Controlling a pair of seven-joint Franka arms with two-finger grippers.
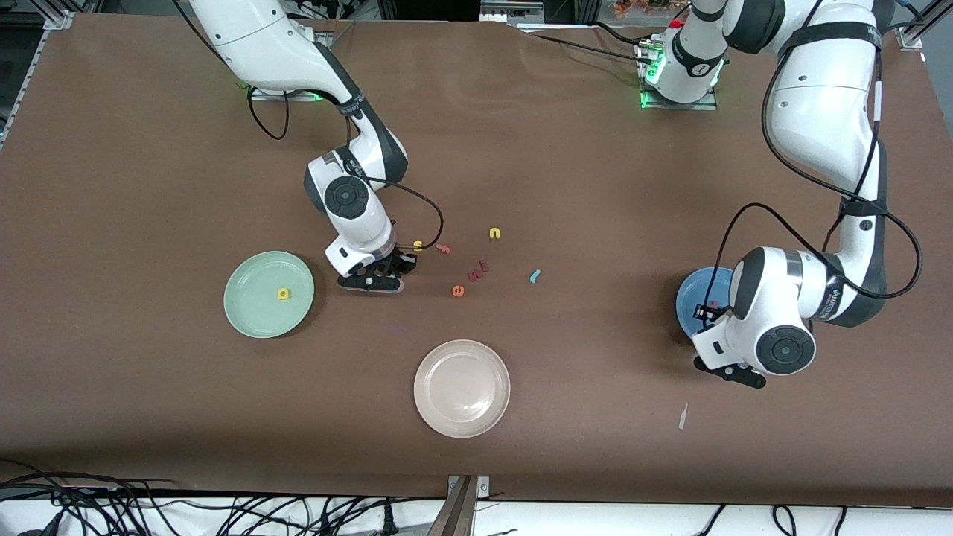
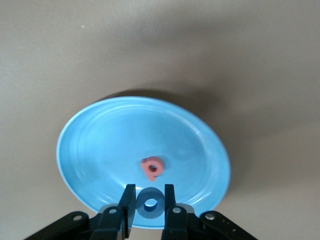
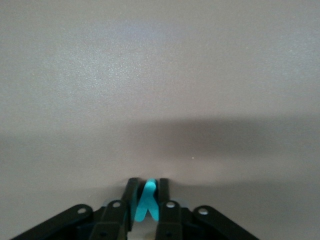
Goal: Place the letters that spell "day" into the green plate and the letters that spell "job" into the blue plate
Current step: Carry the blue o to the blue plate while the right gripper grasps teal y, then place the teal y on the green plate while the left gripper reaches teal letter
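Pale mint-green round plate [image 1: 253, 316] toward the right arm's end of the table, holding one yellow foam letter a [image 1: 283, 294] near its middle

Mid-blue round plate [image 1: 689, 298] toward the left arm's end, partly covered in the front view by the left arm; inside it, a salmon-pink foam letter b [image 2: 152, 167] lying flat near the centre

Left gripper [image 2: 150, 205] over the blue plate's rim, clamped on a blue foam ring o [image 2: 151, 204], one finger pressed against each side of the ring; ring held clear of the salmon-pink letter, just beside it in the left wrist view

Right gripper [image 1: 370, 284] down low at the brown table [image 1: 595, 186], just beside the green plate on the side toward the loose letters; pinched tight on a teal foam letter y [image 3: 145, 202], its forked end showing between the fingertips in the right wrist view

Teal hooked foam letter j [image 1: 534, 276] loose on the table between the two arms, well apart from both plates

Near the right gripper and apart from the plates, more loose foam letters: yellow s [image 1: 418, 244], yellow u [image 1: 494, 233], orange e [image 1: 458, 291], and a few small reddish ones too small to read

Round beige plate [image 1: 461, 387] nearer to the front camera than the letters, between the green and blue plates
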